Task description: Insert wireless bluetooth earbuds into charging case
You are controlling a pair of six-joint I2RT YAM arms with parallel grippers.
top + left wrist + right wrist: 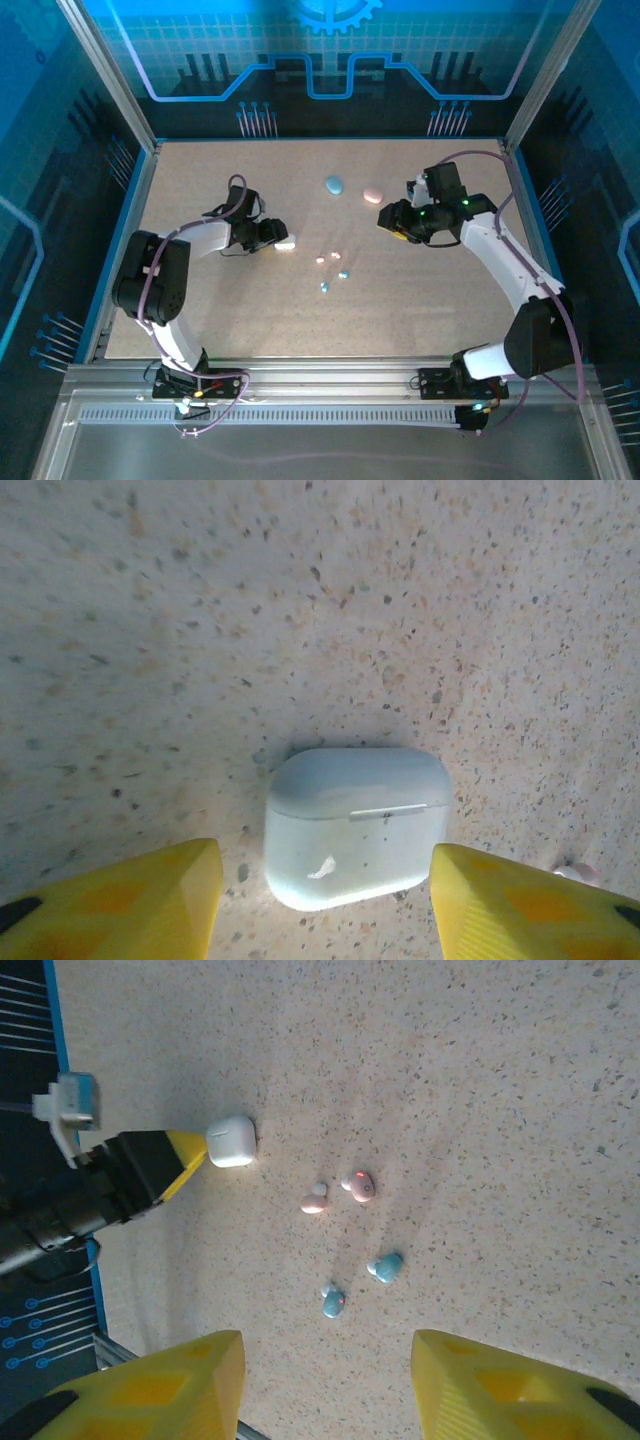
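Note:
A white charging case (355, 825) lies on the speckled table with its lid shut. My left gripper (325, 900) is open around it, one yellow finger on each side with a gap to the case. From above, the white case (286, 244) sits at the tip of the left gripper (272, 238). Two pink earbuds (313, 1201) (360, 1185) and two pale blue earbuds (386, 1266) (333, 1302) lie loose in the middle of the table. My right gripper (328, 1385) hangs open above them with nothing between its fingers. From above, the right gripper (392, 215) is to the right of the earbuds.
A blue case (334, 185) and a pink case (373, 194) lie closed side by side at the back centre of the table. Blue walls and a metal frame (120, 95) bound the table on all sides.

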